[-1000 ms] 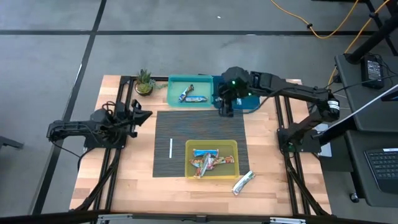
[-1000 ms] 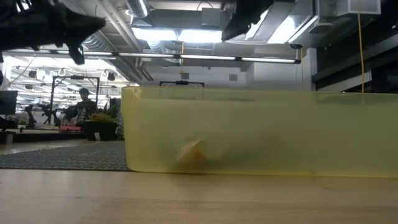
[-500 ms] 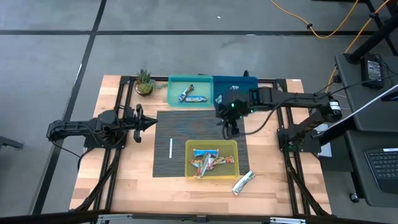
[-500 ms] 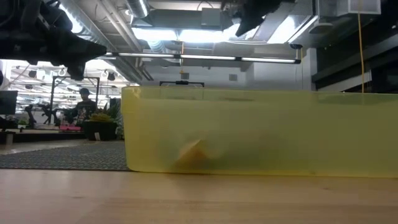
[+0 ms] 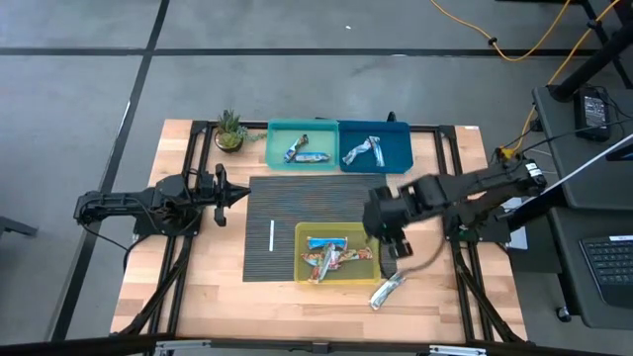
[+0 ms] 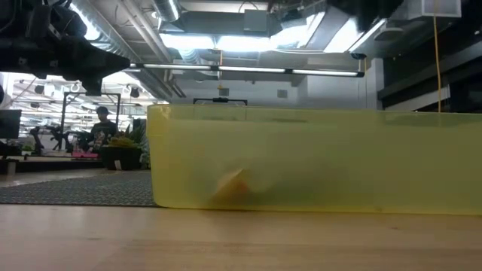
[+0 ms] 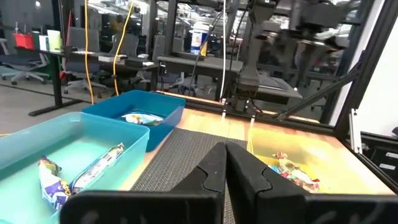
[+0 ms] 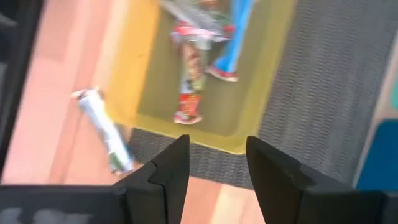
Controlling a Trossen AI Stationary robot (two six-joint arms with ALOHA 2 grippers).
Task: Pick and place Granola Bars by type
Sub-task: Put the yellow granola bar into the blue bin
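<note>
Silver bar (image 5: 387,290) outside yellow tray (image 5: 336,278)

Open-plan robotics lab, exposed ceiling ducts (image 6: 188,45), office chairs (image 7: 18,65), desks (image 7: 205,62), yellow cables (image 5: 514,40)

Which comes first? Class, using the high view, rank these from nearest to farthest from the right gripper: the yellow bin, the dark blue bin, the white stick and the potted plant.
From the right gripper:
1. Yellow bin, right beside it, at the bin's right edge.
2. Dark blue bin, at the table's far edge.
3. White stick, on the mat, left of the yellow bin.
4. Potted plant, far-left corner.
</note>
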